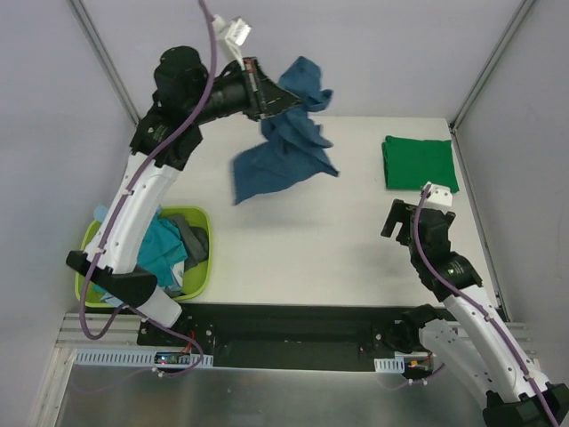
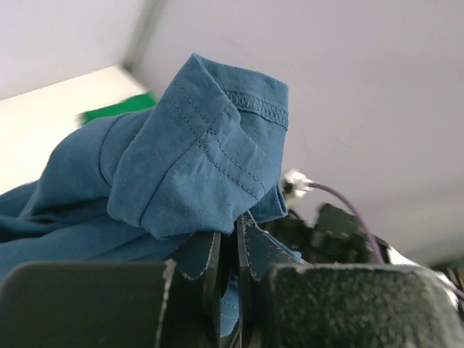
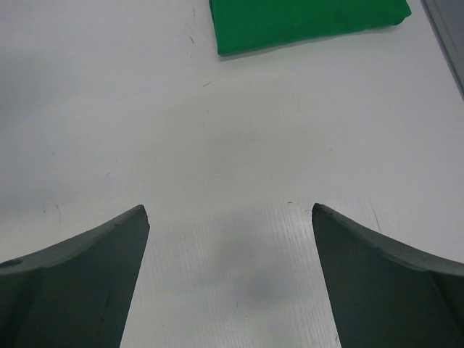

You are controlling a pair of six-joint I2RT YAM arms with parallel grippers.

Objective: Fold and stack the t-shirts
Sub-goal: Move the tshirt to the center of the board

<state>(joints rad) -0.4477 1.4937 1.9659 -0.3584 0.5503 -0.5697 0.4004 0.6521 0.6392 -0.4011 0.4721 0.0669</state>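
A dark teal-blue t-shirt [image 1: 284, 151] hangs crumpled in the air over the back of the table, pinched near its top by my left gripper [image 1: 267, 100], which is shut on it. In the left wrist view the cloth [image 2: 196, 167] bunches above the closed gripper [image 2: 230, 243]. A bright green t-shirt [image 1: 420, 163] lies folded flat at the back right; its near edge shows in the right wrist view as the green t-shirt [image 3: 304, 22]. My right gripper [image 1: 397, 221] hovers open over bare table, below the green shirt; its fingertips [image 3: 134, 221] stand wide apart around nothing.
A lime-green plastic basket [image 1: 200, 258] stands at the front left beside the left arm's base, holding a light turquoise shirt [image 1: 160, 245] and a dark grey one [image 1: 191, 245]. Grey walls with metal posts close in the table on three sides.
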